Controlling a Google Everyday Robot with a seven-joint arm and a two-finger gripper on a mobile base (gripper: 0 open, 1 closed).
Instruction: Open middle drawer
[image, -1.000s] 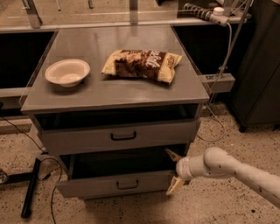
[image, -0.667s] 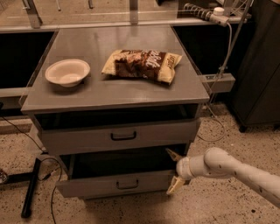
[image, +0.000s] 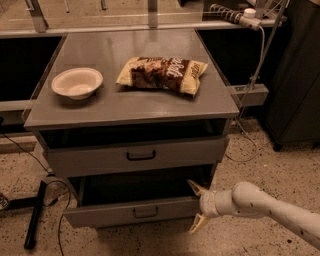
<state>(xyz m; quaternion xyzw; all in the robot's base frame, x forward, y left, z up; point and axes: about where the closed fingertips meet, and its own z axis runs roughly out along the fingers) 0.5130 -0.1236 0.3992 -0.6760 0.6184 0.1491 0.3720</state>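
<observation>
Grey metal cabinet with a flat top. Middle drawer, a wide shallow grey one with a black loop handle, is the lowest one visible in the cabinet. It's pulled out with the front facing outward, long axis left-right along the cabinet face. On the cabinet top: brown-yellow snack bag, with a white bowl to its left. My gripper is at the drawer front's right end, fingers spread, one above and one below, clamping nothing.

The grey middle drawer stands pulled open, gripper at its front corner.
</observation>
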